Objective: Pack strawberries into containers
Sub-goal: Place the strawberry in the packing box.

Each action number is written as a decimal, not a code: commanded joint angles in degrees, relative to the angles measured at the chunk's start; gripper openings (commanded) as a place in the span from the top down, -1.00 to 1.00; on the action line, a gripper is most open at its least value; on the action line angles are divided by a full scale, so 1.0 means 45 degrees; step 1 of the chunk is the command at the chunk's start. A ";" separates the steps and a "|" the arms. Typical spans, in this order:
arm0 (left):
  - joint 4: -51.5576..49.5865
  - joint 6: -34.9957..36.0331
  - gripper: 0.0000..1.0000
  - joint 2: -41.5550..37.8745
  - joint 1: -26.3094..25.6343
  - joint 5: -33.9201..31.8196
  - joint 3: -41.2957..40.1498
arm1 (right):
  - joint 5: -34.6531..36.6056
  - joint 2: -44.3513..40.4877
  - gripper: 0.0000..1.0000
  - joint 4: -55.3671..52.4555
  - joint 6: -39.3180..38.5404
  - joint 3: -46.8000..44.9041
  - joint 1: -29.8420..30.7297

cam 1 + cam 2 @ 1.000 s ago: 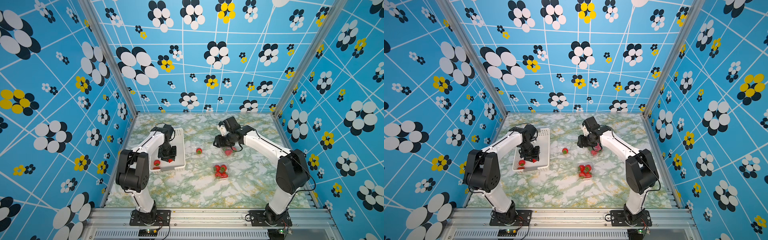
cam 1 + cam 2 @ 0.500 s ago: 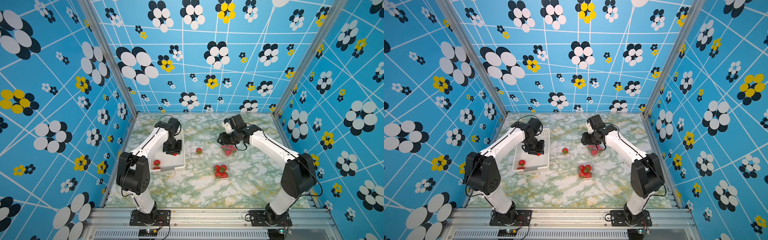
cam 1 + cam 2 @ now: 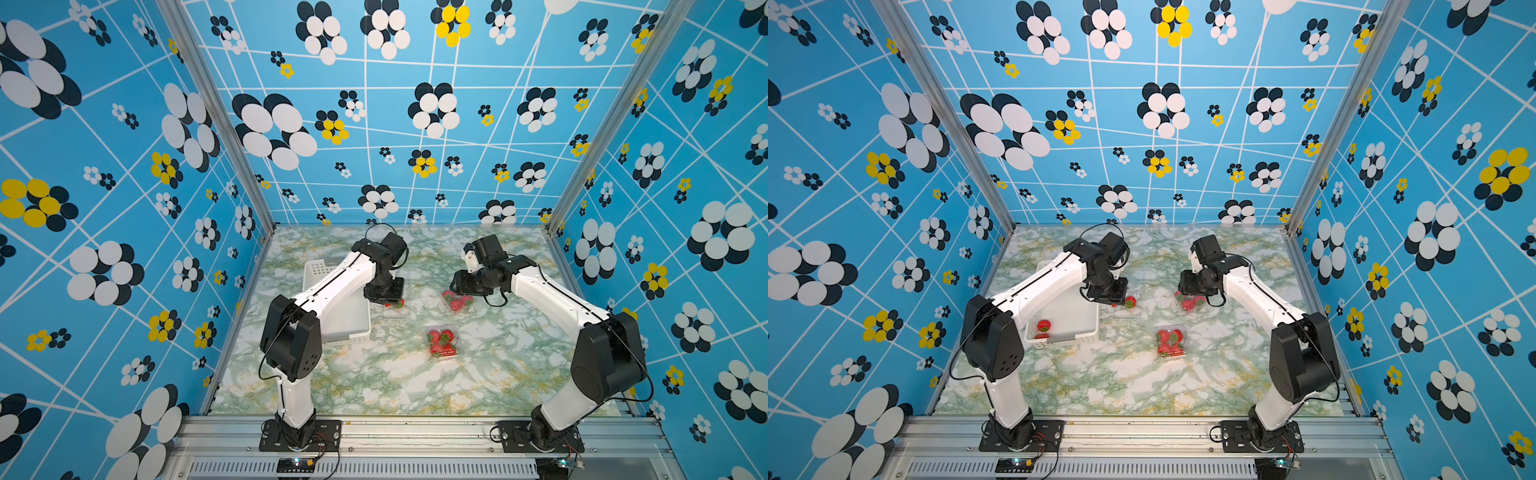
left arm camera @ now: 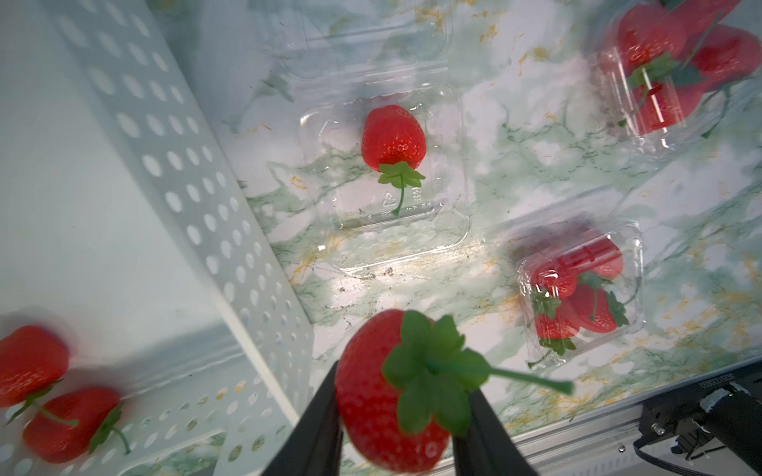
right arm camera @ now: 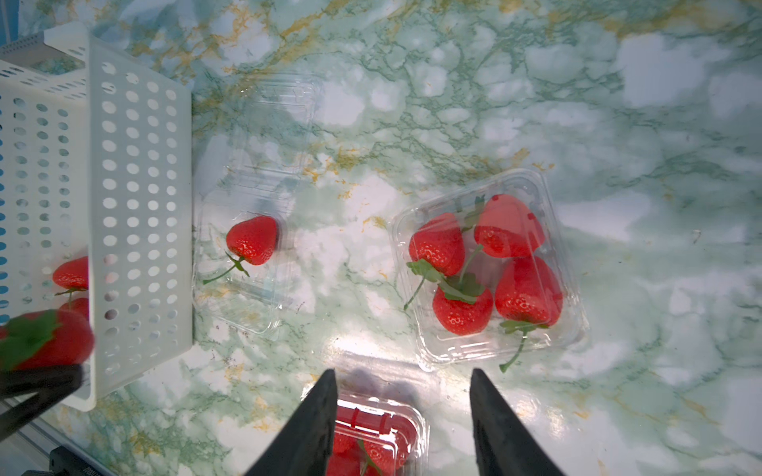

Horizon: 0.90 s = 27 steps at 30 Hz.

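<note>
The held strawberry (image 4: pixel 383 395), red with its green cap and stem turned toward the wrist camera, is pinched between the two dark fingers of the left gripper (image 4: pixel 400 416), which is closed narrowly on its sides. In both top views this gripper (image 3: pixel 384 296) hangs above the table just right of the basket, toward the middle of the scene. By it lies the open container (image 4: pixel 451 235), its lid folded back, with a single strawberry (image 4: pixel 393 138) on its floor. Nearer the robot's bases and a little to the right stands the closed container (image 3: pixel 444 341), packed with several strawberries under its lid. Farther right, the third container (image 5: pixel 571 325) holds four strawberries (image 5: pixel 486 268); whether its lid is down I cannot tell. The right gripper (image 5: pixel 402 373) hovers by this container with its fingers spread apart and nothing between them. At the left the white perforated basket (image 3: pixel 1073 334) rests on the green marbled table (image 3: pixel 374 386), with two strawberries (image 4: pixel 35 362) lying at its near end
</note>
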 commanded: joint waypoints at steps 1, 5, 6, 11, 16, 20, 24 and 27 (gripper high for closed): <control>0.0251 -0.0132 0.61 0.0817 -0.0119 0.0210 0.0385 | -0.0002 -0.0410 -0.06 -0.0016 -0.0182 -0.0231 -0.0036; 0.0320 0.0009 0.62 0.1705 -0.0137 0.0105 0.0844 | 0.0005 -0.0463 -0.07 -0.0102 -0.0172 -0.0315 -0.0048; 0.0348 0.0045 0.62 0.1893 -0.0110 0.0022 0.0959 | 0.0015 -0.0502 -0.07 -0.0097 -0.0153 -0.0369 -0.0037; 0.0404 0.0077 0.58 0.2611 -0.0100 0.0155 0.1393 | -0.0024 -0.0518 -0.07 -0.0166 -0.0134 -0.0410 -0.0036; 0.0414 0.0070 0.55 0.3134 -0.0012 -0.0035 0.1523 | 0.0005 -0.0579 -0.07 -0.0200 -0.0112 -0.0438 -0.0036; 0.0418 0.0079 0.53 0.3295 -0.0024 -0.0291 0.1620 | 0.0012 -0.0560 -0.07 -0.0268 -0.0102 -0.0393 -0.0041; 0.0616 0.0022 0.40 0.3147 -0.0022 -0.0466 0.1523 | -0.0004 -0.0621 -0.07 -0.0308 -0.0091 -0.0384 -0.0036; 0.0661 0.0017 0.42 0.3259 0.0036 -0.0512 0.1598 | -0.0021 -0.0626 -0.07 -0.0327 -0.0074 -0.0368 -0.0046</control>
